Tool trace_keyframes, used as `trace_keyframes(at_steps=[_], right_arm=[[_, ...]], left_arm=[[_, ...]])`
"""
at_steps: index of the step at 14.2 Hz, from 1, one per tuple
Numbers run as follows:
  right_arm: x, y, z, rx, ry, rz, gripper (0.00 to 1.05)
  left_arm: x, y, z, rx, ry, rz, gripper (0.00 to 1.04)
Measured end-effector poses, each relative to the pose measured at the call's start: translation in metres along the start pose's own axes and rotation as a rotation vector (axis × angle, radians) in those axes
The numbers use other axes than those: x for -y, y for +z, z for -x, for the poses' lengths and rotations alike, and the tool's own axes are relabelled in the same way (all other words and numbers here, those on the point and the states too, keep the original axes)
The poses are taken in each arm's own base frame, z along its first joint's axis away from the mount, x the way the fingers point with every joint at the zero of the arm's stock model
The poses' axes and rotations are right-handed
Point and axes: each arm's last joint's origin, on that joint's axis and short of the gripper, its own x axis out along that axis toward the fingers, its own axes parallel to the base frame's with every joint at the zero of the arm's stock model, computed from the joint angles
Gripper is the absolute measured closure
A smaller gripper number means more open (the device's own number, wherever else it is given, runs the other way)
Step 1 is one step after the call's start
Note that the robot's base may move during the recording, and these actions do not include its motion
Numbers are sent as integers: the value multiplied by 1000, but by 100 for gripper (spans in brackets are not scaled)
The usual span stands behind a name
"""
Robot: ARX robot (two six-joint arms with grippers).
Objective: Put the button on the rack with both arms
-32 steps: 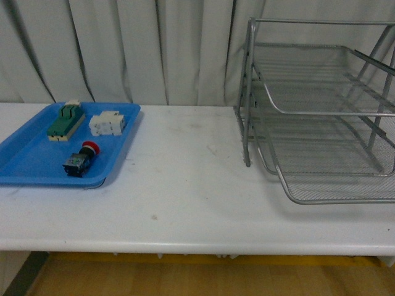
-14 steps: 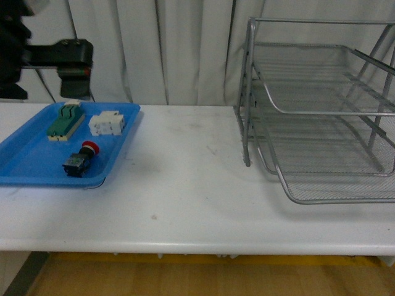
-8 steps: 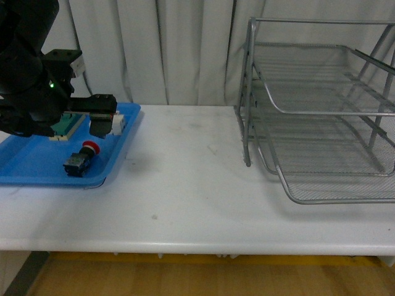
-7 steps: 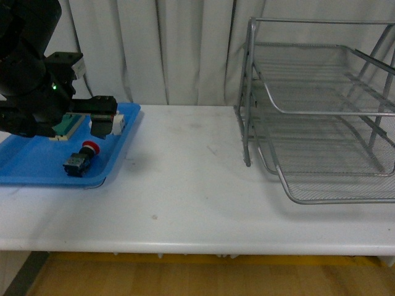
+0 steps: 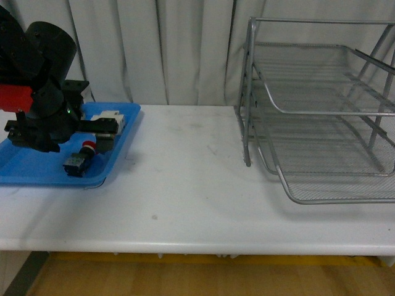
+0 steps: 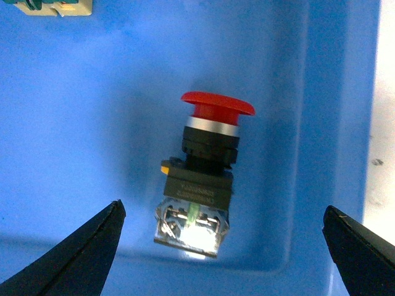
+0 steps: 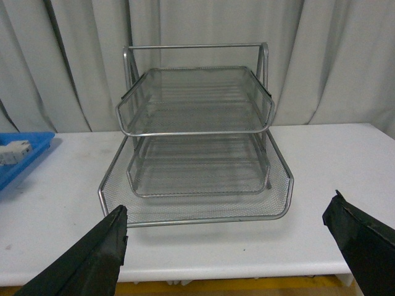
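Observation:
The button (image 5: 78, 160) lies on its side in the blue tray (image 5: 31, 168), its red cap pointing toward the back. My left gripper (image 5: 94, 139) hangs just above it, open. In the left wrist view the button (image 6: 200, 179) lies between the two spread fingertips of the left gripper (image 6: 223, 208), untouched, with wide gaps on both sides. The rack (image 5: 333, 113) stands on the right of the white table, its lowest tier pulled forward. My right gripper (image 7: 228, 206) is open and empty, facing the rack (image 7: 194, 132) from a distance; it is out of the front view.
A white blocky component (image 5: 117, 117) sits at the back of the tray, partly behind my left arm. A green-and-beige terminal block (image 6: 55, 5) shows at the wrist view's edge. The tray's raised rim (image 6: 333, 123) runs close beside the button. Curtains hang behind the table.
My left arm has come in from the upper left and dropped low over the tray, ending above the button. The button and the rack have not moved.

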Motion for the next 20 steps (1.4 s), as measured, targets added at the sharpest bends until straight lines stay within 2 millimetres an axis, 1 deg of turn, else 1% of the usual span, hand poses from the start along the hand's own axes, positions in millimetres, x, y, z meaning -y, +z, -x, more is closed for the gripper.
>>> trace_keyframes(at_steps=[4,6,9,10,11,14,15,17,18,19,20], right_arm=[[0,0,0,0,0,0,6],[0,0,0,0,0,0,6],[0,0,0,0,0,0,6],[0,0,0,0,0,0,6],[0,0,0,0,0,0,6],[0,0,0,0,0,0,6],[0,0,0,0,0,0,6],[0,0,0,0,0,0,6],[0,0,0,0,0,0,6],[0,0,0,0,0,0,6],[0,0,0,0,0,0,6]], left_arm=[[-16,3,-26,-17,55,51,7],[-22,0,-36,-37,69,66,7],[-24,-3,-40,-47,55,70,7],[-24,-2,-41,-40,54,71,13],[-23,-2,-40,-40,45,69,26],[-19,-3,-41,-36,25,65,58],[-19,-3,-40,-36,24,65,65],[-18,-2,-37,-33,22,66,67],[-17,-2,-32,-30,13,64,67],[-19,8,-6,36,-30,90,67],[-17,21,76,236,-135,116,67]])
